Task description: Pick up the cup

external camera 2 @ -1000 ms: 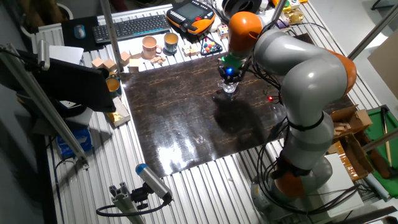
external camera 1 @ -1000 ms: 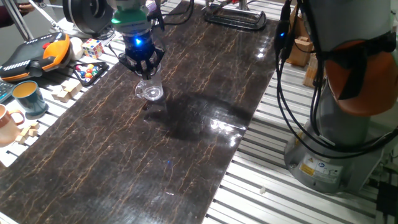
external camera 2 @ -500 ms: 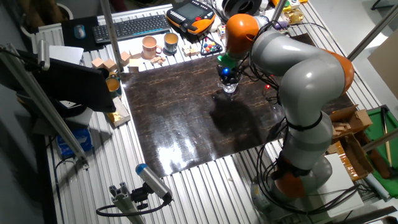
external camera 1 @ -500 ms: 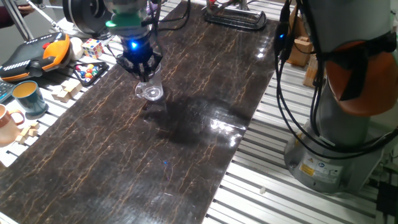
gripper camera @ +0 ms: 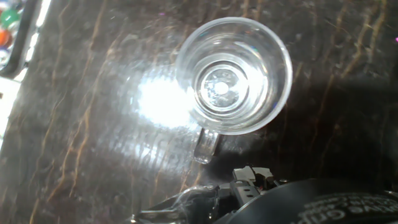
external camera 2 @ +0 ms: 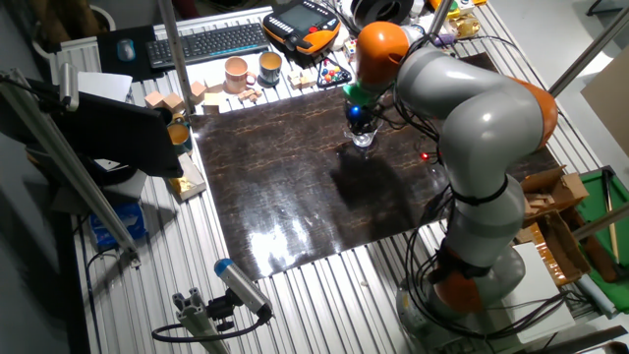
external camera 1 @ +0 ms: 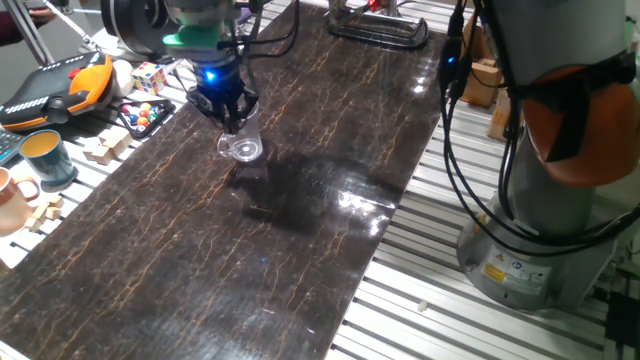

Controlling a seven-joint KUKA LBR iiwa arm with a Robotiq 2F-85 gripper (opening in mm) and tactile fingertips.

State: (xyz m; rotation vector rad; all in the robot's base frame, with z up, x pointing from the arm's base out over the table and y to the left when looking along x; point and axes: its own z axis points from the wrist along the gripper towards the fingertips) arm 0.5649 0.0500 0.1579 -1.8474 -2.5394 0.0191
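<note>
The cup (external camera 1: 241, 147), a small clear glass mug, stands upright on the dark marble-patterned table top (external camera 1: 300, 240). The other fixed view shows the cup (external camera 2: 363, 139) under the arm's hand. My gripper (external camera 1: 232, 122) hangs above the cup's handle side, its fingers drawn together into a point. From the hand view I look straight down into the cup (gripper camera: 233, 74); its handle (gripper camera: 207, 144) points toward the gripper (gripper camera: 249, 177), which shows at the bottom edge, apart from the glass. Nothing is between the fingers.
Left of the table top lie a teal mug (external camera 1: 45, 157), a pink mug (external camera 1: 10, 198), wooden blocks (external camera 1: 105, 145), a tray of coloured balls (external camera 1: 145, 115), a Rubik's cube (external camera 1: 150, 77) and an orange pendant (external camera 1: 60, 85). A black clamp (external camera 1: 380, 25) sits at the far end.
The gripper's fingers have stayed drawn together, and the hand has turned slightly in place. The cup has stayed in place.
</note>
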